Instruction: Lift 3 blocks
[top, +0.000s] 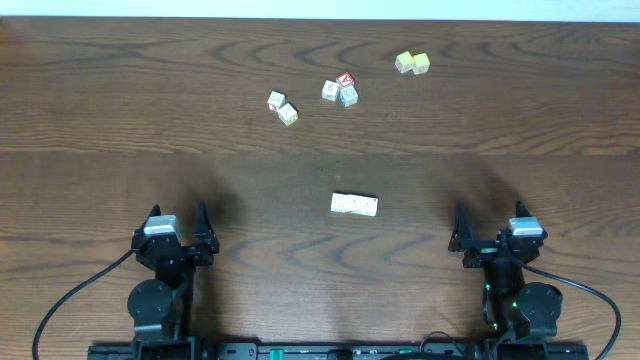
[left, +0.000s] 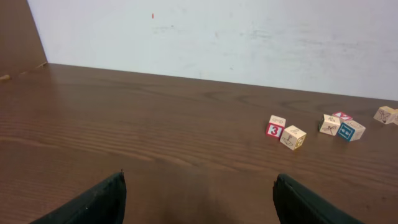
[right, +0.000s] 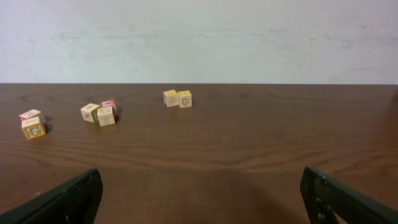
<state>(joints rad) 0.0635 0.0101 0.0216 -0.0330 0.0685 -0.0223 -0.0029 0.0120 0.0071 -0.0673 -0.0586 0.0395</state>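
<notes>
Three cream-white blocks (top: 354, 205) lie side by side in a short row at the middle of the table, seen only in the overhead view. My left gripper (top: 178, 218) rests near the front edge, well to the left of the row, open and holding nothing. My right gripper (top: 489, 215) rests near the front edge to the right of the row, open and holding nothing as well. In the left wrist view the left gripper (left: 199, 186) shows only bare wood between its fingers. The right gripper (right: 200, 180) shows the same in its own view.
Farther back lie a pair of cubes (top: 283, 107), a cluster with a red-faced cube (top: 346, 79) and a blue-faced cube (top: 349, 96), and two yellow-green cubes (top: 412, 63). The wrist views show these too: the cube marked 3 (left: 275, 126) and the yellow-green pair (right: 178, 98).
</notes>
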